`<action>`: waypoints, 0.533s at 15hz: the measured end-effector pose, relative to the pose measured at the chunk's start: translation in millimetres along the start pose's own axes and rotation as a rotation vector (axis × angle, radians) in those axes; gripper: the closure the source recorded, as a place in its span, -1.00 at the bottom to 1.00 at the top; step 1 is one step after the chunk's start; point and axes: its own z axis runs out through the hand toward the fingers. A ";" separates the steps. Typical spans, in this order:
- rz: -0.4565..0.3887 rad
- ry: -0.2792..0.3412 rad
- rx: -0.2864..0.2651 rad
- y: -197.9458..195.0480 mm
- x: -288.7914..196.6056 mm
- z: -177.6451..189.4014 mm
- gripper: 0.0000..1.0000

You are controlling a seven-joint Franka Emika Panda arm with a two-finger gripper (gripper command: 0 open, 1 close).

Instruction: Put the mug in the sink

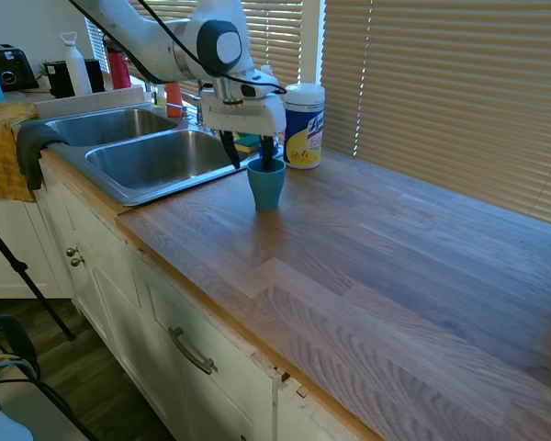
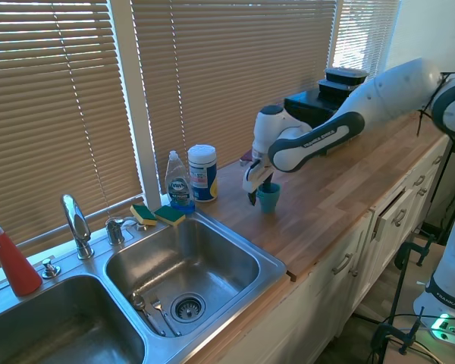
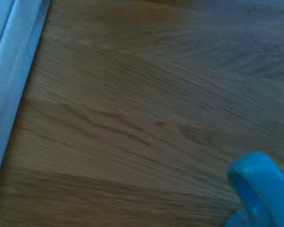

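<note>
Beside the sink, the gripper stands spread over the mug's rim, not yet gripping; closing off-centre could tip it.

- A home kitchen: steel double sink with chrome faucet set into a wooden tabletop.
- Dish soap, sponges, cutlery in the basin.
- White cabinets below, window blinds behind, toaster.

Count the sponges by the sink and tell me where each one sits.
2. Both lie on the back rim of the sink, side by side: one sponge nearer the faucet, the other sponge beside the dish soap bottle. More may be hidden.
</note>
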 end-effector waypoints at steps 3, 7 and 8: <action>0.008 -0.016 -0.019 -0.6 2.4 17.8 1.00; 0.010 -0.023 -0.029 -1.2 -0.9 24.1 1.00; 0.012 -0.024 -0.029 -1.1 -1.5 24.7 1.00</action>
